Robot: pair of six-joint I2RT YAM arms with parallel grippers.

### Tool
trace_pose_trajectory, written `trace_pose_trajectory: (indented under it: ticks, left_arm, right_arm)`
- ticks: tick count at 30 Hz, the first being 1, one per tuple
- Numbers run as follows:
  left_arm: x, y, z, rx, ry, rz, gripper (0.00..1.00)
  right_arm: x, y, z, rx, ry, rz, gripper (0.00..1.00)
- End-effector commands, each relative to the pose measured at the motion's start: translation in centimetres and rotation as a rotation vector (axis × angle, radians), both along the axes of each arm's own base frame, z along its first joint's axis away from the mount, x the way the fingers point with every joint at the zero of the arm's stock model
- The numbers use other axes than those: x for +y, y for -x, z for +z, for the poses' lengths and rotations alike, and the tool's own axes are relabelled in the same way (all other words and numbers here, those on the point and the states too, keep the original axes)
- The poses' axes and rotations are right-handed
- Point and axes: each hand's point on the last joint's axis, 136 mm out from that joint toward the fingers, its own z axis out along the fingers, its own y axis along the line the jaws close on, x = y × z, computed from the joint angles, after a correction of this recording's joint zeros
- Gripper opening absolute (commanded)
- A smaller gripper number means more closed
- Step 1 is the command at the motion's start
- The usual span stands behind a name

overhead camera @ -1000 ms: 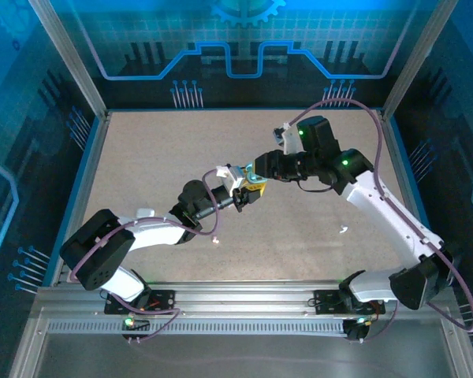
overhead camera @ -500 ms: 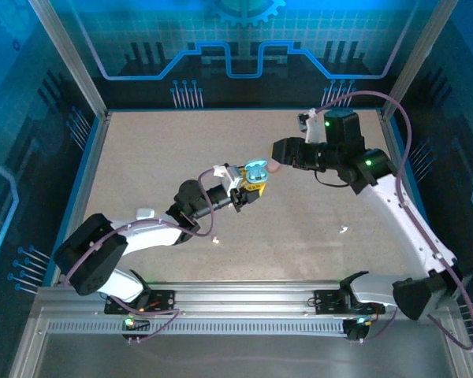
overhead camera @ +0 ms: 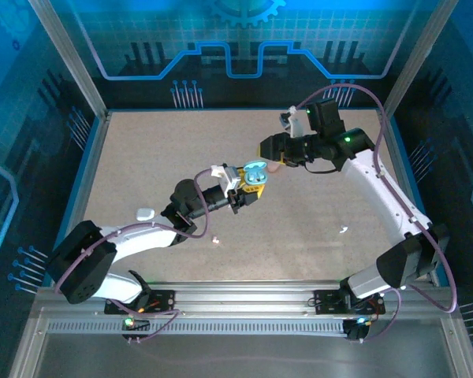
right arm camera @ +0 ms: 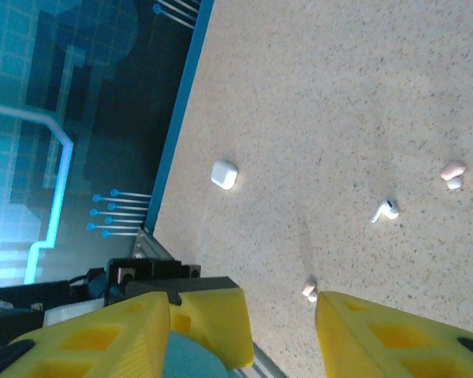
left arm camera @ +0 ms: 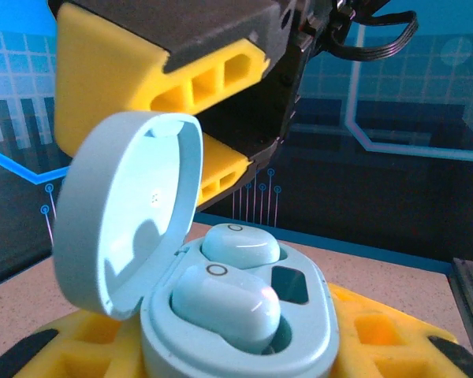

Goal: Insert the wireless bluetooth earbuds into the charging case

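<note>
The pale blue charging case point(left arm camera: 244, 346) sits between the yellow fingers of my left gripper point(left arm camera: 236, 339), which is shut on it. Its lid point(left arm camera: 126, 213) stands open towards the back. Two pale blue wireless bluetooth earbuds point(left arm camera: 240, 244) point(left arm camera: 225, 303) lie seated in its wells. From above, the case point(overhead camera: 256, 168) is held off the table at the middle by the left gripper point(overhead camera: 251, 179). My right gripper point(overhead camera: 264, 156) hovers just behind and to the right of it, open. Its yellow fingers point(left arm camera: 118, 87) hang over the lid. In the right wrist view the right gripper point(right arm camera: 240, 315) holds nothing.
A white case point(overhead camera: 145, 213) point(right arm camera: 224, 175) lies on the table at the left. Loose white earbuds point(overhead camera: 216, 240) point(overhead camera: 344, 230) lie nearer the front. Small pink pieces point(right arm camera: 452, 170) point(right arm camera: 308, 290) and a white stemmed earbud point(right arm camera: 385, 210) rest on the speckled table.
My right gripper has pulled back from the case towards the rear right and its jaws have widened. The left gripper has kept the case almost in place.
</note>
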Motion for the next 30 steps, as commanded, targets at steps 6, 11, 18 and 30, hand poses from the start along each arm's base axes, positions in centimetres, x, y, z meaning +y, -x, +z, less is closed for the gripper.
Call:
trace_pose_trajectory:
  ticks: [6,11,18,30]
  left_arm:
    - [-0.1,0.5,2.7,-0.044,0.043,-0.022,0.32]
    - [0.1,0.5,3.0,-0.046,0.049,-0.016,0.32]
    - [0.0,1.0,3.5,-0.046,0.057,-0.037,0.32]
    - [-0.4,1.5,4.5,-0.047,0.074,-0.081,0.33]
  right_arm:
    - [0.1,2.7,0.4,0.005,-0.03,0.096,0.52]
    - [-0.3,3.5,-0.1,0.019,-0.043,0.096,0.52]
    - [0.0,4.9,0.1,0.079,-0.202,0.142,0.56]
    - [1.6,6.1,-0.5,0.196,-0.346,0.284,0.52]
